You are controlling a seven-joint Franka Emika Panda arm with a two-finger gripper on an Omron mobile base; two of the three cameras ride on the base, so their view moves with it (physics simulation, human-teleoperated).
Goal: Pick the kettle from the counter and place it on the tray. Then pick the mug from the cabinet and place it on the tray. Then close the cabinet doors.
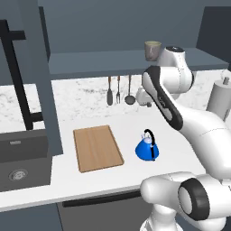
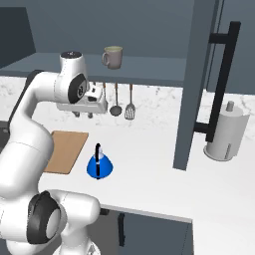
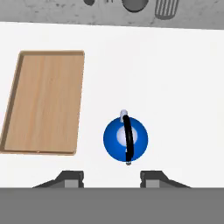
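I have the kettle (image 3: 125, 138) standing upright on the bench (image 1: 180, 149), on the white surface just beside the right long edge of the tray (image 1: 97, 147) but apart from it; a strip of bare bench shows between them. In the hand view the kettle sits directly ahead of the gripper (image 3: 111, 178), its black arched handle running away from the camera across the blue body.

The jaws stand released: the two dark fingertips (image 3: 70, 178) are parted with open bench between them, and nothing is grasped. They hang above the bench, clear of the kettle and not touching it. In the right base view I see the hand (image 2: 92, 103) raised high over the bench, level with the utensils (image 2: 123, 102) hanging on the backsplash, pointing downward.

The tray lies flat on the bench with nothing on it, its near short edge toward the front edge of the bench and its left long edge toward the sink (image 1: 22, 169).

The mug (image 2: 113, 57) stands upright on the cabinet (image 2: 149, 30) shelf board, near the front edge of the shelf, handle to the left in the right base view. In the left base view the arm's upper joint partly overlaps it.

The cabinet doors are open: one panel (image 1: 38, 76) hangs edge-on over the left part of the bench, the other (image 2: 196, 84) over the right part. A paper towel holder (image 2: 226, 132) stands at the back right of the bench, beyond the right door.
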